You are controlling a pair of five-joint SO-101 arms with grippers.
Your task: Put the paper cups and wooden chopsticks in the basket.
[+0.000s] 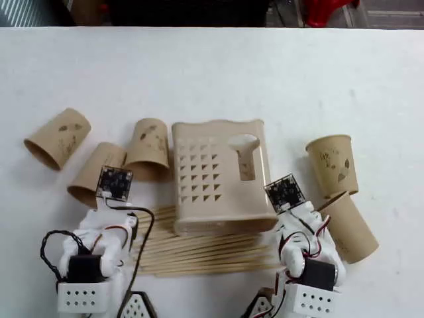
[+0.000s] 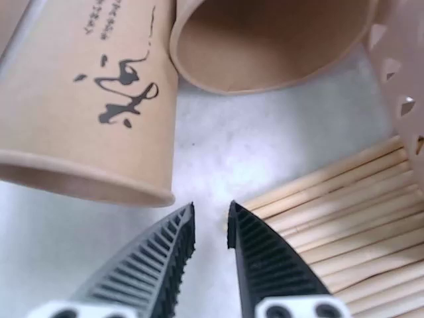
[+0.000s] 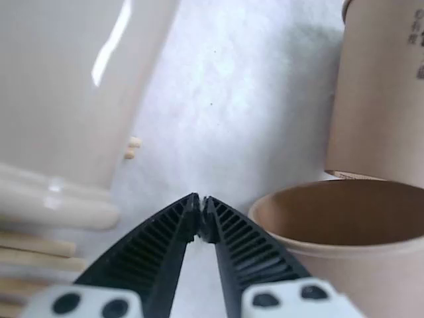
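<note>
My left gripper (image 2: 212, 222) hangs low over the matte white worktop (image 1: 212, 73). Its ribbed black jaws are a narrow gap apart with nothing in them. Right in front, two brown paper cups lie on their sides: a printed cup (image 2: 93, 99) with its rolled rim nearest me, and an open-mouthed cup (image 2: 265, 40) beyond it. Beside them are the wooden chopsticks (image 2: 344, 218), pale round sticks in a flat row running under the basket (image 1: 218, 175). That's glossy beige plastic with triangular cutouts and a slot handle. My right gripper (image 3: 200, 212) has its jaws tip to tip and empty, next to a tipped cup (image 3: 344, 225) with another cup (image 3: 384, 93) behind it. A fifth cup (image 1: 58, 138) lies out past my left arm.
</note>
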